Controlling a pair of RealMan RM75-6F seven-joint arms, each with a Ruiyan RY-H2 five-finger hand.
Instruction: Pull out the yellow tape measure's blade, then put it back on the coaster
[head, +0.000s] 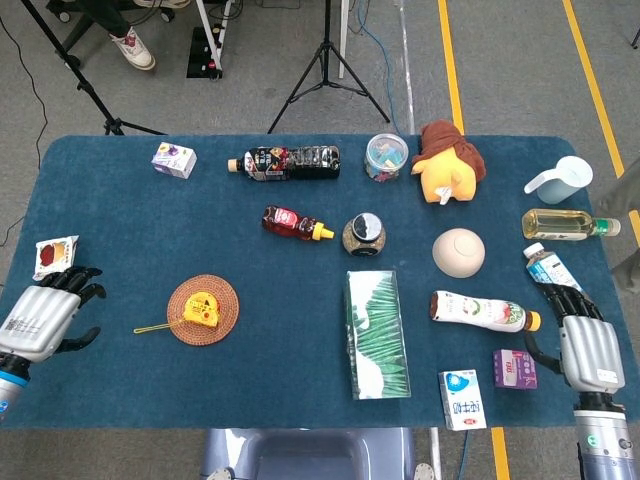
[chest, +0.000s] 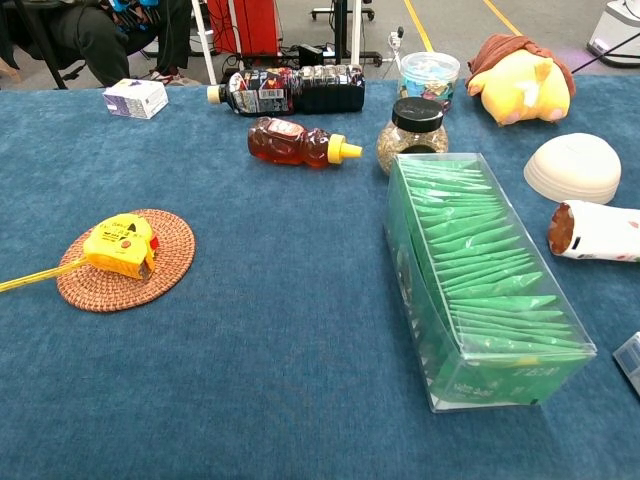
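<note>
At the table's left edge, the left hand (head: 45, 318) hovers empty, fingers spread. The yellow tape measure (head: 203, 308) lies on the woven coaster (head: 222, 292), its blade (head: 158, 326) extended leftward. The right hand (head: 583, 345) hovers empty, fingers apart.
</note>
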